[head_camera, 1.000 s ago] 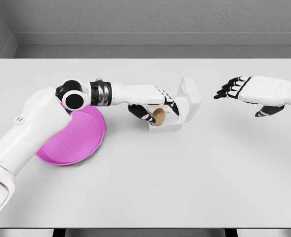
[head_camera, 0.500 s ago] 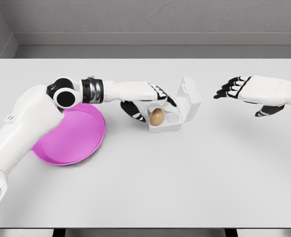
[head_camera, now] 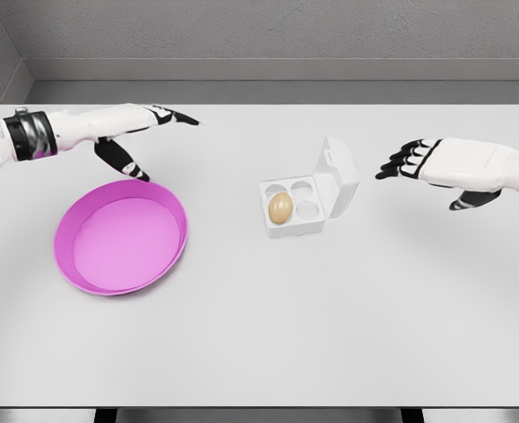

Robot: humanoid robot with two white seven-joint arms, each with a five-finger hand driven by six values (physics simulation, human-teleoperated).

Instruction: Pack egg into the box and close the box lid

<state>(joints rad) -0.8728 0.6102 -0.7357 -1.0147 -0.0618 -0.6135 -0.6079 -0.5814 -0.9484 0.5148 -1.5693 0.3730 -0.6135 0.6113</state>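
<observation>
Now:
Egg (head_camera: 280, 207): seated in box (head_camera: 296, 218), lid (head_camera: 337, 174) upright.
Left hand (head_camera: 131, 128): fingers spread, empty, above pink bowl (head_camera: 121, 238).
Right hand (head_camera: 422, 160): spread, empty.

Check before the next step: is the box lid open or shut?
Open: the lid stands raised at the right side of the box, leaving the egg exposed.
</observation>
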